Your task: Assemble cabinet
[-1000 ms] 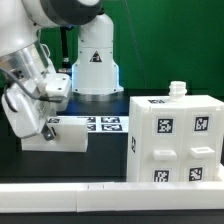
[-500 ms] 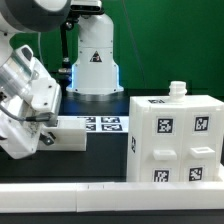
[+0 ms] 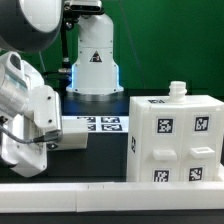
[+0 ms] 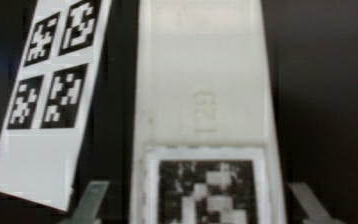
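Note:
The cabinet's main body, a white box with marker tags on its front and top, stands at the exterior view's right, with a small white knob on its top. My gripper is low at the exterior view's left, shut on a long white cabinet part that is tilted and lifted near the table's front. In the wrist view this part runs away from the gripper, its tagged end sitting between the two fingers.
The marker board lies flat between the arm and the cabinet body, and shows beside the held part. A long low white rail runs along the front. The white robot base stands behind.
The gripper has turned almost in place at the exterior view's left, with the white part still near the marker board. The cabinet body has not moved.

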You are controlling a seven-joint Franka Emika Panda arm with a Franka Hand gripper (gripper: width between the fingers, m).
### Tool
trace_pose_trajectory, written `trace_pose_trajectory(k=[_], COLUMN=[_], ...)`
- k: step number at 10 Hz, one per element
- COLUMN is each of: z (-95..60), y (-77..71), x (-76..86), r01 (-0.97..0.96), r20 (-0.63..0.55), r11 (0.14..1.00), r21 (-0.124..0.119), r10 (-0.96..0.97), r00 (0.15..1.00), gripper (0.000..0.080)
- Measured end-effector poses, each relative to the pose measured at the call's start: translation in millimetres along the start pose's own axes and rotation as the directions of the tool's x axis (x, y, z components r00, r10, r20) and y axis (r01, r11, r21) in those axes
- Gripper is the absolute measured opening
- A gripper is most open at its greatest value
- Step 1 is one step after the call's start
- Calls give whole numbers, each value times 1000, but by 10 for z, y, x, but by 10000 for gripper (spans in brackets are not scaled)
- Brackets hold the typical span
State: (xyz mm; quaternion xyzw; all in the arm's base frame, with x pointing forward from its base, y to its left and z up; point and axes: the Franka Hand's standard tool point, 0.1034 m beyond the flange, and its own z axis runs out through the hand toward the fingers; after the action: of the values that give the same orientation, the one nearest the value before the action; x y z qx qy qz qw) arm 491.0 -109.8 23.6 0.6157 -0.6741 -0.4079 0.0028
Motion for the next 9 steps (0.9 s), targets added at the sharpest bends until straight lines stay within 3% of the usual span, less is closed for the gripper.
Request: trace_pose_trajectory(k=[3, 4, 5, 6, 7, 8, 9], z=[-5, -2, -1, -1, 0, -7, -11], y=[-16, -17, -17, -17, -17, -11, -10], x=[-11, -9, -8, -7, -7, -12, -14], r01=[4, 4, 4, 4, 4, 4, 4], r20=[-8, -9, -9, -9, -9, -7, -7], r11=[1000, 1000, 1000, 1000, 1000, 1000, 1000], r21=[3, 3, 3, 3, 3, 2, 3], r10=[-4, -4, -4, -4, -4, -4, -4], r00=[1000, 1000, 1000, 1000, 1000, 1000, 1000], gripper=[291, 369, 507, 507, 708, 771, 771])
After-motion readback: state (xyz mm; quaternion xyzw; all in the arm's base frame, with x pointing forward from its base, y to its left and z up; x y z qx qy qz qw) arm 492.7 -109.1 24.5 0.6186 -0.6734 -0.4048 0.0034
